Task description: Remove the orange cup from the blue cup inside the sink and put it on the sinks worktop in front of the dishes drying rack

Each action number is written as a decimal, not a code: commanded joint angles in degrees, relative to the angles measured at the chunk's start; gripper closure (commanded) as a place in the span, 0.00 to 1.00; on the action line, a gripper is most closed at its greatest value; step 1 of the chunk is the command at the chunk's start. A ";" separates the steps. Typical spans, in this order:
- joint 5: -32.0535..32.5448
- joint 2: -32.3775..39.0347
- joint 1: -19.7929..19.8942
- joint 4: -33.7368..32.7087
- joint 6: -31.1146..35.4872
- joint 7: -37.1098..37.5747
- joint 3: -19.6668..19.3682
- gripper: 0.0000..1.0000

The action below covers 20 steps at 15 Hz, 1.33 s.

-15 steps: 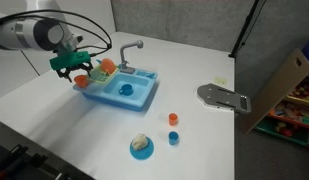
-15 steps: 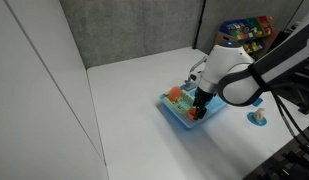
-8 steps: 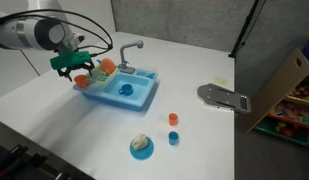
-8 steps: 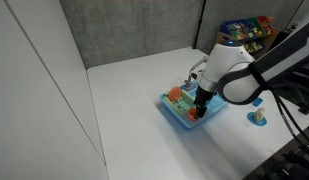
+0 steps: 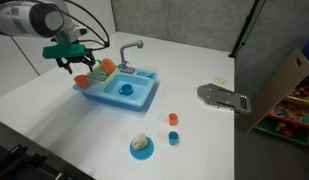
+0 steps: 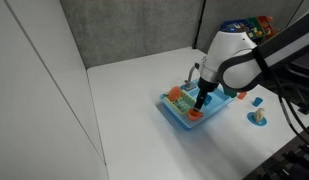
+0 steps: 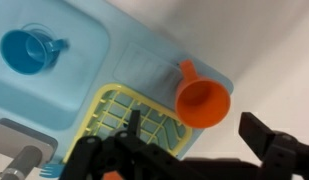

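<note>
Sink (image 5: 144, 100) stands well in from the tabletop edges. Gripper (image 5: 73, 64) has risen clear, jaws spread and empty. Orange cup (image 5: 82, 80) now rests on the worktop (image 7: 144, 60), just before the drying rack (image 7: 114, 115). Blue cup (image 5: 125, 89) sits alone in the basin. Placement judged complete.

The arm has pulled up. A second ago the gripper (image 5: 72, 66) sat low around the orange cup (image 5: 82, 80) at the end corner of the sinks worktop (image 7: 144, 60). Now it hangs clear above the cup with its jaws apart, and the cup stands free.
</note>
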<state>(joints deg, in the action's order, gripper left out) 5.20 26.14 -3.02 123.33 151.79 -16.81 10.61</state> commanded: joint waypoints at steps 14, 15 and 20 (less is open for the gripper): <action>-2.80 -17.66 -2.04 0.80 -26.96 25.02 -6.18 0.00; -2.97 -19.07 -1.96 1.14 -28.06 25.45 -6.22 0.00; -4.51 -26.06 -1.27 2.06 -33.69 26.67 -6.62 0.00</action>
<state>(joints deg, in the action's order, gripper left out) 2.08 5.41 -4.62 123.44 120.95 8.66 4.51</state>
